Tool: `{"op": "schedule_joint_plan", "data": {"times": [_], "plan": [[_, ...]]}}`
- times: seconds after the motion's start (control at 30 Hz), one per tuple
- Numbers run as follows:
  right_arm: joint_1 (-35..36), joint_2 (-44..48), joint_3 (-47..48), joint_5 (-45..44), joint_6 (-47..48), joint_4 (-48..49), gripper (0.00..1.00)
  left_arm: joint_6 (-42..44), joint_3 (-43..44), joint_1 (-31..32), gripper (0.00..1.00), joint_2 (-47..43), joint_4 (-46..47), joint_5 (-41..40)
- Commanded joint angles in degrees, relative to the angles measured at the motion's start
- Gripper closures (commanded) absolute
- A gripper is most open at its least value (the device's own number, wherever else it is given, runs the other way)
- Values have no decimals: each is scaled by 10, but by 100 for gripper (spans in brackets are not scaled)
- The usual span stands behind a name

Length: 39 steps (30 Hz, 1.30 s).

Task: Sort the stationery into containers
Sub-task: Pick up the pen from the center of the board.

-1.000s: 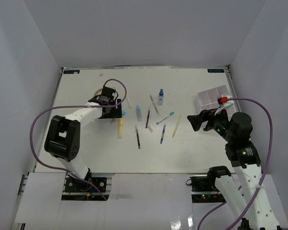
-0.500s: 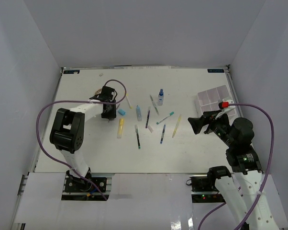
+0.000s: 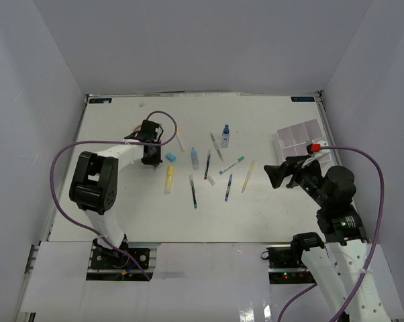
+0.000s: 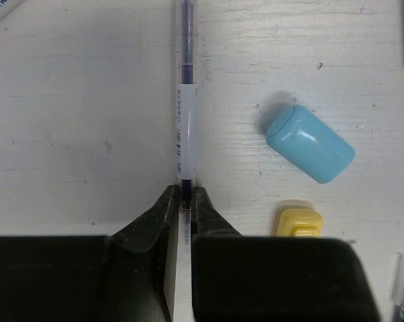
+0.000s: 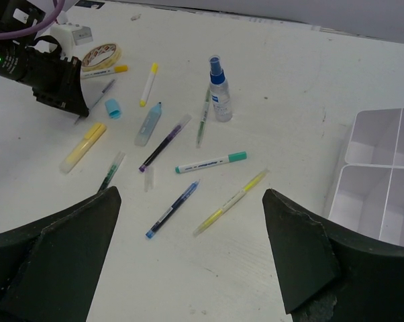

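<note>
The left gripper [image 4: 185,201] is clenching on the near end of a thin pen [image 4: 186,127] with dark ink. That end is hiding between the two fingers, and the far end is being cut off by the top edge of the left wrist view, so the whole length is not showing. The pen is lying flat on the table [image 4: 88,134], just beside the light-blue eraser [image 4: 310,143] but not touching it, and its long axis is running straight away from the gripper. From above, the gripper is covering the pen and it is hard to make out there. Near the eraser a yellow marker [image 4: 299,223] is showing only its end; the gripper body is hiding the rest. Well apart from the eraser, the right gripper [image 5: 190,198] is hanging with its fingers spread wide and grasping nothing, and the white box [image 5: 383,168] is being cut off by the edge of the right wrist view.
</note>
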<state>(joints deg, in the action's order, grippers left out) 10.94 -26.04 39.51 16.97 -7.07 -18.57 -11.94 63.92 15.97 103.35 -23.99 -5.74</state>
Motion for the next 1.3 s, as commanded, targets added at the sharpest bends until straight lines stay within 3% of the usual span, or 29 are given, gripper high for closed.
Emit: {"op": "schedule_joint_plan", "data": {"times": [0.0,0.1,0.43,0.6,0.77,1.17,1.27], "plan": [[2,-14,8,9,6,13,7,12,2,-1,100,-39,3,4],[2,-46,36,20,3,-8,10,26,-12,-1,100,-101,16,11],[4,-173,167,118,-44,-27,10,104,-132,33,100,-383,182,258],[28,-256,234,161,-78,-7,10,106,-134,83,100,-428,194,307],[139,-336,314,80,-75,19,9,89,-122,115,100,-430,210,317],[244,-503,422,36,-97,102,0,96,-145,123,100,-444,227,324],[263,-538,442,36,-99,109,6,104,-151,123,100,-453,228,320]]}}
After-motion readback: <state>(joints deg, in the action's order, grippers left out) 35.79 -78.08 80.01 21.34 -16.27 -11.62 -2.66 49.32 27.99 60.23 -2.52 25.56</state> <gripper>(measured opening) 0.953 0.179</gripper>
